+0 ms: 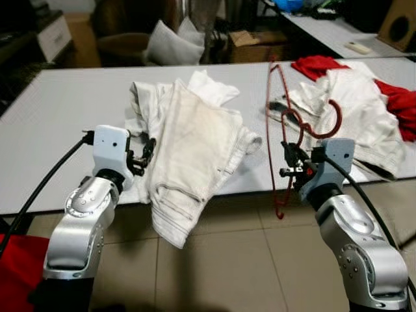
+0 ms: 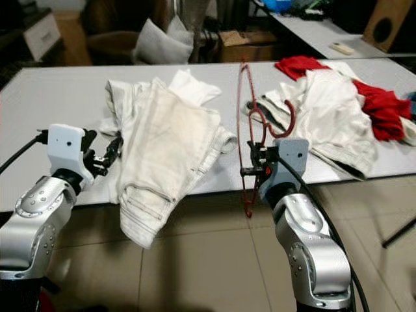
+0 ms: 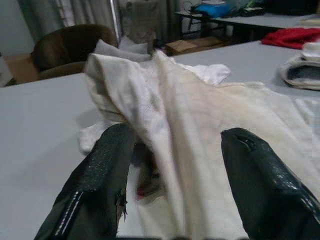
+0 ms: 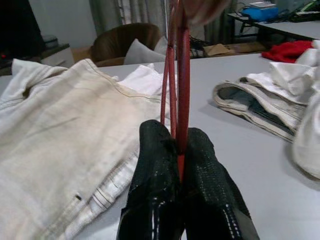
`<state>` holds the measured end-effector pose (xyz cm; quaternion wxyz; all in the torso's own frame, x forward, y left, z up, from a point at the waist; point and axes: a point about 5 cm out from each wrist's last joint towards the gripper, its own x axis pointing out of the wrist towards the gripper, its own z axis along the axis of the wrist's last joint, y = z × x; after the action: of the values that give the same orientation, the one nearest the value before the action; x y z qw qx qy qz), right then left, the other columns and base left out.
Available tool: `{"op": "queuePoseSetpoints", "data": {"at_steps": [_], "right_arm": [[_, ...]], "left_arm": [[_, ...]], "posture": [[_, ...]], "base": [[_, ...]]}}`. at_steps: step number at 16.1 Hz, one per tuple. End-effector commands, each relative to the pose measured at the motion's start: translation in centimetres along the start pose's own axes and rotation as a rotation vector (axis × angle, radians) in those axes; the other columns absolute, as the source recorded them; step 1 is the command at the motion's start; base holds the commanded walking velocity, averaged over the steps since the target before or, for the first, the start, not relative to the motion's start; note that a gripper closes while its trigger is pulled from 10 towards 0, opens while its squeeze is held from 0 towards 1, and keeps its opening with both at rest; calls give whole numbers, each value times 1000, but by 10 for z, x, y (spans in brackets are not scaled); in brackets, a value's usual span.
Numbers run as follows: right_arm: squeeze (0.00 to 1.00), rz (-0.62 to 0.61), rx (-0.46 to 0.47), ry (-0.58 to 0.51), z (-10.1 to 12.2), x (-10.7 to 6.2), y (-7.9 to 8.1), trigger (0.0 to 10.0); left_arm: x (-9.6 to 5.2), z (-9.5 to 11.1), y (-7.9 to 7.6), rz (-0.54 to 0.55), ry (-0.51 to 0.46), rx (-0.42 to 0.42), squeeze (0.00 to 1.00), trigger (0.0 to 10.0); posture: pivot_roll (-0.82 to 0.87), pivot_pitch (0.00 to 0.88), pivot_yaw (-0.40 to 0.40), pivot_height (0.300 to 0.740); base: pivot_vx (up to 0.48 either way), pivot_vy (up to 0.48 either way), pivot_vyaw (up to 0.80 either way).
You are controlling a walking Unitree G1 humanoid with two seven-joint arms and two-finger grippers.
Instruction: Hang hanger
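Right gripper (image 1: 290,164) pinches the red hanger (image 1: 278,140) tight at about 3 o'clock, above the table (image 1: 58,117) edge. Left gripper (image 1: 144,156) sits open beside the white pants (image 1: 195,149). Hanging is not done yet.

Red wire hanger (image 1: 278,130), thin. Held upright on edge at the table's near edge. Hook curls rightward.

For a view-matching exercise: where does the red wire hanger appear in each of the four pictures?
Left eye view: red wire hanger right of centre, upright, pinched by the right hand.
Right eye view: just right of centre.
Left wrist view: hanger not seen.
Right wrist view: top centre, rising from the shut fingers.
Shared landmark: white trousers hanging over the grey table's edge.
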<state>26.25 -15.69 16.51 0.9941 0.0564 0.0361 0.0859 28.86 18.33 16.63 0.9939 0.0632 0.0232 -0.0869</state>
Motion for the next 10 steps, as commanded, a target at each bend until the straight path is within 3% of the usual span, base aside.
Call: {"op": "queuePoseSetpoints", "data": {"at_steps": [1,2,5,7,8,9,10], "right_arm": [[0,-27,-12,-11,2,-3,-7,10000],[0,-40,-14,-14,2,-5,-10,10000],[0,-44,-48,2,-1,-11,-18,10000],[0,-34,-89,40,-7,-15,-21,10000],[0,-35,-99,61,-11,-18,-26,10000],[0,-37,-110,72,-13,-19,-28,10000],[0,-39,-117,79,-14,-19,-29,10000]], "left_arm": [[3,1,-8,-33,-5,1,0,10000],[4,1,-11,-46,-5,0,0,10000],[4,-7,-19,-85,25,6,0,10000],[-1,-17,-25,-176,64,61,0,10000],[-6,-26,-30,-264,122,96,302,10000],[-9,-32,-33,-317,160,116,1000,10000],[-10,-38,-33,-337,203,160,1000,10000]], "posture": [[0,0,50,740],[-6,0,54,740],[-16,0,55,740],[-17,0,53,740],[-15,0,54,740],[-16,0,56,740],[-17,0,57,740]], "base": [[0,-480,-756],[0,-480,-750],[0,0,0],[0,0,0],[0,0,0],[0,0,0],[0,0,0]]}}
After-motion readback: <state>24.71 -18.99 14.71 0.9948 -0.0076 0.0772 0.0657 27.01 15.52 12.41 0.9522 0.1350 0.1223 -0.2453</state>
